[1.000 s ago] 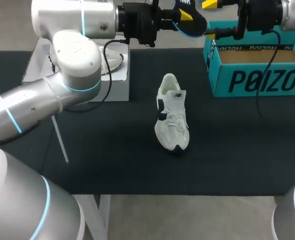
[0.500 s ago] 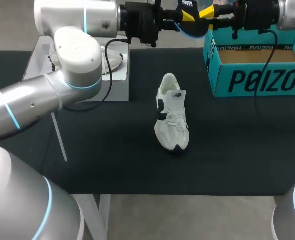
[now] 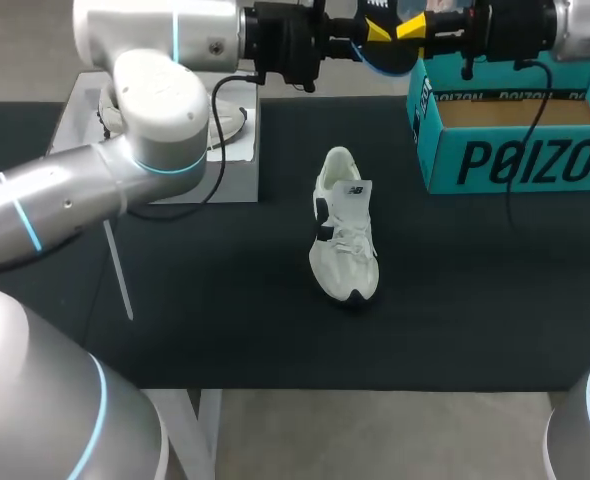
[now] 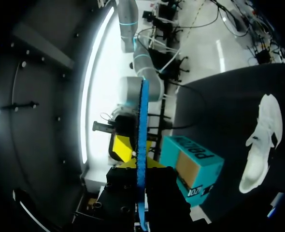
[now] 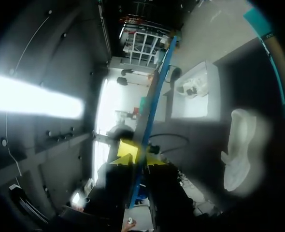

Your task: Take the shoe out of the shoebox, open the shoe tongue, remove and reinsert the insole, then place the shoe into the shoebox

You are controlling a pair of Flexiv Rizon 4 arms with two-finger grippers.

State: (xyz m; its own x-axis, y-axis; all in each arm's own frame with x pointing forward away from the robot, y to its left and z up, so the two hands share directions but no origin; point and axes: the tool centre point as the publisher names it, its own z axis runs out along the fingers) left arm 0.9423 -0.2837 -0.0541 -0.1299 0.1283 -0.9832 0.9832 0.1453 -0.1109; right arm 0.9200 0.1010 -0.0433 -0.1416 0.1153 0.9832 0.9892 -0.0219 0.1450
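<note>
Head view, thin blue insole (image 3: 387, 62) gripped by left pincer (image 3: 373, 34) and right pincer (image 3: 415, 27) (from 2 sides), white laced shoe (image 3: 345, 240).

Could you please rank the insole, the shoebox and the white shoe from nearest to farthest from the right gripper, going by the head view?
1. The insole, held in the right gripper itself.
2. The shoebox, just below it at the table's far right.
3. The white shoe, mid-table, clearly farthest.

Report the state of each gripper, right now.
Left gripper: shut on the thin blue insole, which stands edge-on between its yellow tips.
Right gripper: shut on the same insole.
</note>
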